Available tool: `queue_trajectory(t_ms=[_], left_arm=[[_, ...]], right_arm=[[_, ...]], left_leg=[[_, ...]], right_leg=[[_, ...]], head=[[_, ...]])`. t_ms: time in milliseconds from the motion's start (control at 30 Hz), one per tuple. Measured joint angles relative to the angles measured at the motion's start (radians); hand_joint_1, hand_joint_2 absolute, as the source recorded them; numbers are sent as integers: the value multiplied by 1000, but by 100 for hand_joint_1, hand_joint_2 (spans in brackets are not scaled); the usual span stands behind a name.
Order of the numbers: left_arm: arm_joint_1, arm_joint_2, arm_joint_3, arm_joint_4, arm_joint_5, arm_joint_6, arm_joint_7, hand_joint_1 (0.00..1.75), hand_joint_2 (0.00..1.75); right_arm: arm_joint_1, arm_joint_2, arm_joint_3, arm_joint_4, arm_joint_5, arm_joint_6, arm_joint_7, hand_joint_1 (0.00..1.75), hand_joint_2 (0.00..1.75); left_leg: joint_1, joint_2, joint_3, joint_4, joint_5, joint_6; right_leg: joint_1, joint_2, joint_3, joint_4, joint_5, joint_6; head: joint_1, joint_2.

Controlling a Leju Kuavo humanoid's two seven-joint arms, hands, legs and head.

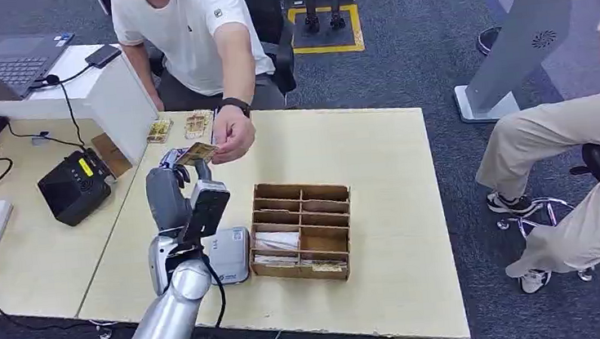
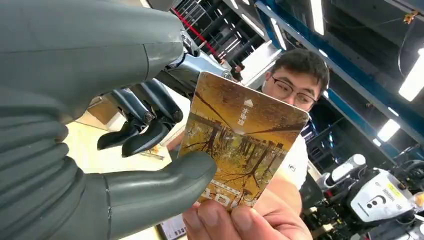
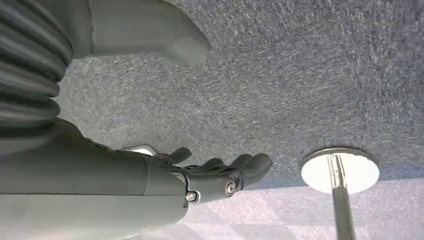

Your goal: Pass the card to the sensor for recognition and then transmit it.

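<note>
The card (image 1: 197, 152), printed with an autumn tree scene, is in the fingers of a person's hand (image 1: 232, 134) reaching across the table. My left hand (image 1: 174, 189) is raised just beside and below it. In the left wrist view the person's fingers (image 2: 240, 220) pinch one end of the card (image 2: 245, 145). My thumb (image 2: 165, 185) lies across its face, while my index finger reaches behind it and my other dark fingers (image 2: 145, 130) curl short of its edge. A white reader box (image 1: 229, 256) sits on the table under my forearm. My right hand (image 3: 200, 175) hangs over the carpet, holding nothing.
A wooden compartment box (image 1: 302, 231) stands right of the reader on the pale table (image 1: 381, 195). A black device (image 1: 75, 187) sits on the left desk. Two more cards (image 1: 160, 131) lie near the far edge. A second person (image 1: 575, 162) sits at the right.
</note>
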Motion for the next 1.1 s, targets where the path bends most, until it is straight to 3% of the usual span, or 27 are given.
queue_trajectory(t_ms=[933, 1100], left_arm=[[0, 0, 0, 0, -28, 17, 4, 175, 175], [1, -12, 15, 0, -72, 17, -41, 175, 175]], right_arm=[[-3, -2, 0, 15, 2, 0, 0, 0, 175], [-4, -2, 0, 15, 1, 0, 0, 0, 175]], left_leg=[[0, 0, 0, 0, 0, 0], [0, 0, 0, 0, 0, 0]], right_leg=[[0, 0, 0, 0, 0, 0], [0, 0, 0, 0, 0, 0]], head=[[0, 0], [0, 0]])
